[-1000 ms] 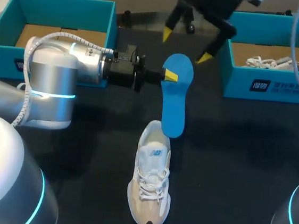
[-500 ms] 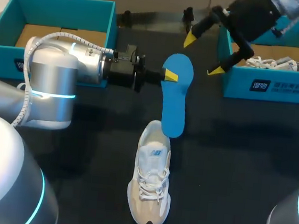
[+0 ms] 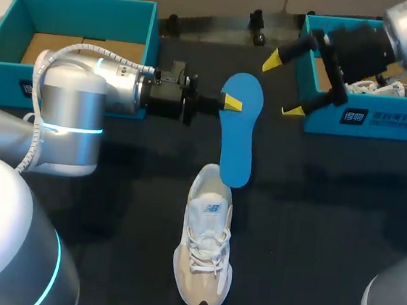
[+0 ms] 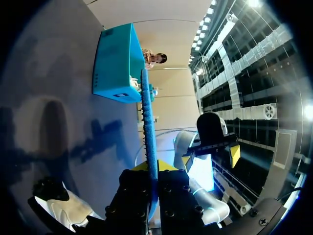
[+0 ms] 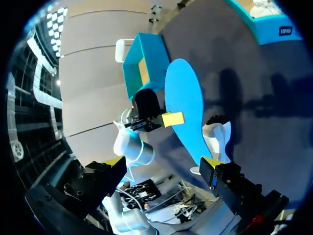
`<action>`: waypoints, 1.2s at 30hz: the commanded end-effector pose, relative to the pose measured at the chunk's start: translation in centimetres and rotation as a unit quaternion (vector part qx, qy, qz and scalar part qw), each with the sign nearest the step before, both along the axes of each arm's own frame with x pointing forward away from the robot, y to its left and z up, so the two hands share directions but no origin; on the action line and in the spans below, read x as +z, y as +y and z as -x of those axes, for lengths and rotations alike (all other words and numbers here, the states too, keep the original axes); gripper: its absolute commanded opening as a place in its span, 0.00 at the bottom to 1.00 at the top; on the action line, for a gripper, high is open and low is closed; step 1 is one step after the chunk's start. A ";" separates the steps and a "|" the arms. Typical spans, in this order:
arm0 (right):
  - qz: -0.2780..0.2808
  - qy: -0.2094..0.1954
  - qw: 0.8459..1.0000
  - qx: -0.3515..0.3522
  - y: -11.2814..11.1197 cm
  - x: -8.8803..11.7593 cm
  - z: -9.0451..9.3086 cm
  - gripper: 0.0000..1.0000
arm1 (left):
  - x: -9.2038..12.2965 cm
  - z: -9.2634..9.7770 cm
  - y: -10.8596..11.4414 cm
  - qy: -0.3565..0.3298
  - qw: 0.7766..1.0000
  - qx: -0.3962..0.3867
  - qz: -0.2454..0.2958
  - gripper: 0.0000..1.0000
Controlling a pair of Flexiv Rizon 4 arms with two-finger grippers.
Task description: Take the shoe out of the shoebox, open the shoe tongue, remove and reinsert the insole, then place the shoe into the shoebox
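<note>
Blue foam insole (image 3: pixel 238 138) is held off the dark surface (image 3: pixel 328 209), flat face toward the head camera, long axis running from far to near. Left hand (image 3: pixel 227 102) is clamped on its left edge near the far, wider end; one yellow tip lies on the blue face, and in the left wrist view the insole shows edge-on, running straight out from between the two fingers. The insole's near, narrower end overlaps the heel opening of the white and beige lace-up sneaker (image 3: pixel 206 247); can't tell whether it touches or hangs just above. The sneaker stands upright on the surface at mid-front, heel toward the insole, toe toward the robot, laces tied, no hand on it. Right hand (image 3: pixel 283 86) is to the right of the insole's far end and apart from it, fingers spread wide with nothing between them, just beside the near-left corner of the right teal cardboard shoebox (image 3: pixel 389 117). A second white shoe (image 3: pixel 374 87) lies inside that box. Another open teal shoebox (image 3: pixel 88 5) with a brown cardboard floor sits at the far left, behind the left arm, well apart from the sneaker.
</note>
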State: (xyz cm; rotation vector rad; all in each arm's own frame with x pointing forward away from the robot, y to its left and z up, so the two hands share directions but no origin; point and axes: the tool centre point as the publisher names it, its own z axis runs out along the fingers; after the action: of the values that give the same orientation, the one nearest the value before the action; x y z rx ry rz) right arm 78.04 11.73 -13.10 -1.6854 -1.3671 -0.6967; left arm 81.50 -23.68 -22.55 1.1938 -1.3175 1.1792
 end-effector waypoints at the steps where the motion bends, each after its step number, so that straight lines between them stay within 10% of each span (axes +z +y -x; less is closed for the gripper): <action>1: -0.060 -0.005 0.998 -0.017 0.0 -0.4 0.2 1.00 | 0.0 0.0 -0.1 0.000 1.000 0.000 -0.001 0.00; 20: -0.060 -0.005 0.998 -0.017 0.0 -0.4 0.2 1.00 | 2.0 -1.5 1.9 -0.144 0.986 0.012 0.078 0.00; 36: -0.076 -0.019 0.997 -0.011 -0.5 -0.6 -0.3 1.00 | 4.5 -0.9 2.8 -0.380 0.915 0.039 0.132 0.00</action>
State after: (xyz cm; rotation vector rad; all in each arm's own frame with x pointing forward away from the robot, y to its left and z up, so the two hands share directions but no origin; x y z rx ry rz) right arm 78.05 11.38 -13.23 -1.5861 -1.2928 -0.8288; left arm 83.03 -20.70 -18.13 0.6259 -1.5586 1.8214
